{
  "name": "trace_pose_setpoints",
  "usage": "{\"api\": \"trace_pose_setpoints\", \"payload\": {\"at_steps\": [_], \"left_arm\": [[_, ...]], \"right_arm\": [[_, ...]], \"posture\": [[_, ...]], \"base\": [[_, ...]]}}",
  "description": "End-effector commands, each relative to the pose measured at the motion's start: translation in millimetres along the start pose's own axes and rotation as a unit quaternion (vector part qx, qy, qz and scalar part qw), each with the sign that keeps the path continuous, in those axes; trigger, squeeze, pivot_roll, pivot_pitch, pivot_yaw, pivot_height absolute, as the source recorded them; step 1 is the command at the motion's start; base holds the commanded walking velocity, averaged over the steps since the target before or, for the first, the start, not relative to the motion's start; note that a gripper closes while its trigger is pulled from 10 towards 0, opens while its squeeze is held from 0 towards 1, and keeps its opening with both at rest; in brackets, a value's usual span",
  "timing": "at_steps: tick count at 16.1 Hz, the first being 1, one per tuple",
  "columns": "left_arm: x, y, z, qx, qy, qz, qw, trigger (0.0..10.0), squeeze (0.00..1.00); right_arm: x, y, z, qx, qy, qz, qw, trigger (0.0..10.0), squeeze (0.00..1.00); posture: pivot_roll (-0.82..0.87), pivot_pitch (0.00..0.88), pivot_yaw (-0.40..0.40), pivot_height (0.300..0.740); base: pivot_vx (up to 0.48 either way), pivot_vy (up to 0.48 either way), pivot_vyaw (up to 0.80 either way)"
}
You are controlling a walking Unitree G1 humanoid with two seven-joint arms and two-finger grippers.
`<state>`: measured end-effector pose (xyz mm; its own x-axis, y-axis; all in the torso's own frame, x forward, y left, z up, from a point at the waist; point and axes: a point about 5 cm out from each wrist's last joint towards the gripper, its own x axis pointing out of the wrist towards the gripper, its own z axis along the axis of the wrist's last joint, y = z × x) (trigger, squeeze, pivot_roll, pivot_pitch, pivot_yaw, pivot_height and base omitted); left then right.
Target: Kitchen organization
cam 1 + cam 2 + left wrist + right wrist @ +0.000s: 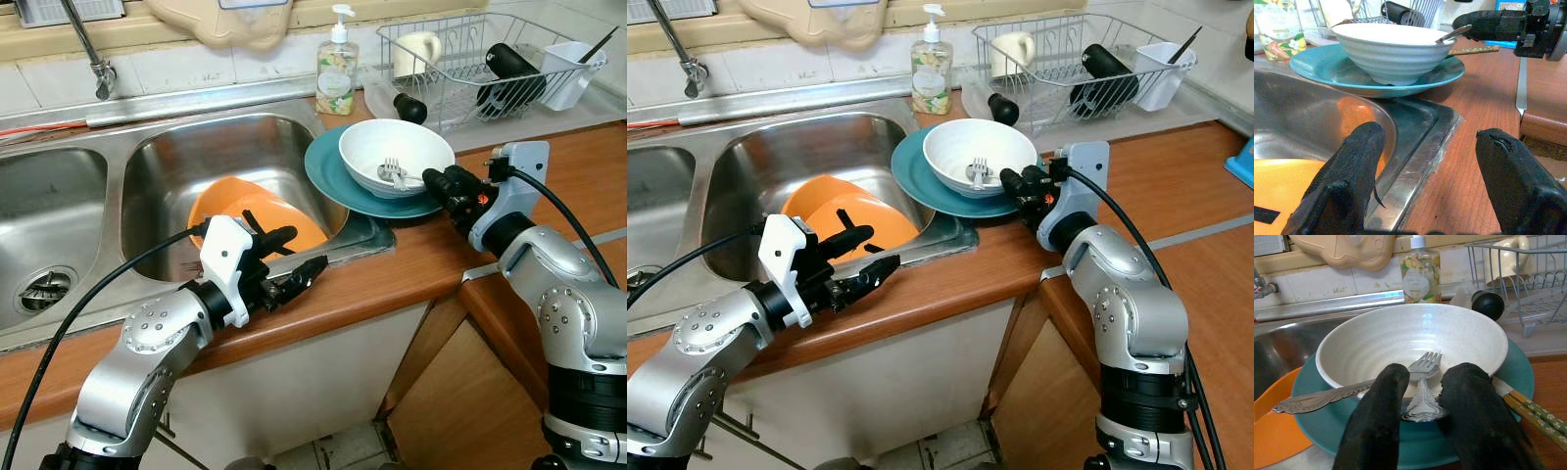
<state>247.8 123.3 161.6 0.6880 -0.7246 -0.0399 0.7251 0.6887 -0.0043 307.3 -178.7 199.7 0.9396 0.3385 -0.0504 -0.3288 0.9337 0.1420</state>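
A white bowl (397,147) sits on a teal plate (328,171) on the wooden counter, right of the sink. Inside the bowl lies a fork (1422,382), and a second ornate utensil handle (1312,399) leans over the rim. My right gripper (436,184) is at the bowl's near rim, shut on the spoon's handle. A pair of chopsticks (1533,416) rests on the plate beside it. My left gripper (294,259) hovers open over the sink's front edge, with nothing between its fingers. Just beyond it, an orange dish (255,215) leans in the right sink basin (196,157).
A soap bottle (337,69) stands behind the plate. A wire dish rack (470,59) at the back right holds a mug, a black bottle and a white cutlery cup. The faucet (93,59) is at the back left. The counter drops away at its front edge.
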Motion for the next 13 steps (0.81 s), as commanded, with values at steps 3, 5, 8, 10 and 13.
{"api": "trace_pose_setpoints", "payload": {"at_steps": [3, 5, 8, 10, 13], "left_arm": [[1.6, -0.4, 3.5, 0.007, -0.002, -0.005, 1.000, 10.0, 0.00], [1.6, -0.5, 3.5, 0.007, -0.002, -0.006, 1.000, 10.0, 0.00], [1.6, -0.5, 3.8, 0.006, -0.003, -0.006, 1.000, 10.0, 0.00], [1.9, -0.2, 4.6, 0.009, -0.003, -0.006, 1.000, 10.0, 0.00], [4.4, 0.8, 7.3, 0.023, -0.004, -0.010, 1.000, 10.0, 0.00]], "right_arm": [[2.8, 4.5, 0.9, 0.009, -0.006, 0.017, 1.000, 0.0, 0.00], [2.7, 4.6, 0.3, 0.011, -0.004, 0.018, 1.000, 0.0, 0.00], [2.4, 3.6, 2.0, 0.012, -0.009, 0.013, 1.000, 0.0, 0.00], [1.1, 0.7, 11.0, -0.001, -0.020, 0.004, 1.000, 0.0, 0.00], [-1.2, -5.2, 28.1, -0.040, -0.037, -0.009, 0.998, 0.0, 0.00]], "posture": [[-0.02, 0.000, 0.022, 0.740], [-0.02, 0.000, 0.022, 0.740], [-0.02, 0.000, 0.022, 0.740], [-0.03, 0.000, 0.026, 0.740], [-0.03, 0.000, 0.029, 0.740]], "base": [[0.000, 0.000, 0.00], [0.000, 0.000, 0.00], [0.000, 0.000, 0.00], [0.000, 0.000, 0.00], [0.000, 0.000, 0.00]]}}
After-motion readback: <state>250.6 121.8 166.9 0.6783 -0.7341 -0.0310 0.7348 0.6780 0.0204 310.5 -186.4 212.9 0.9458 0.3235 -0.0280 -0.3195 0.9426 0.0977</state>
